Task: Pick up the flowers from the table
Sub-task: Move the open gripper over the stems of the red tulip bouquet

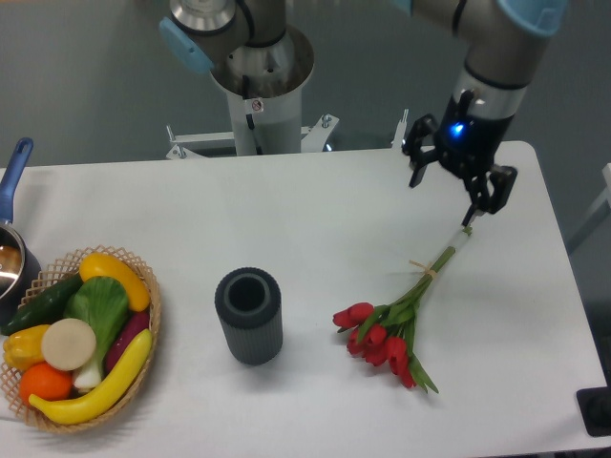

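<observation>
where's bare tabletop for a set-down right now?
Free: the wide strip of table between the basket and the gripper, behind the dark cylinder; also the front edge below the cylinder. Crowded: the left end with basket and pot, and the right half where the flowers lie under the open fingers.

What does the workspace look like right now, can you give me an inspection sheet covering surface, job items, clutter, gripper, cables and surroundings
Surface: white table, flat, rounded corners.
Job's things: flowers lying on the table, red heads toward the near edge, stem ends toward the gripper.
Clutter: dark ribbed cylinder upright; wicker basket of fruit and vegetables; pot at the far left edge.
Gripper: gripper open, above the stem ends, holding nothing.
Cables: nothing seen.
Surroundings: robot base behind the table, grey floor.
</observation>
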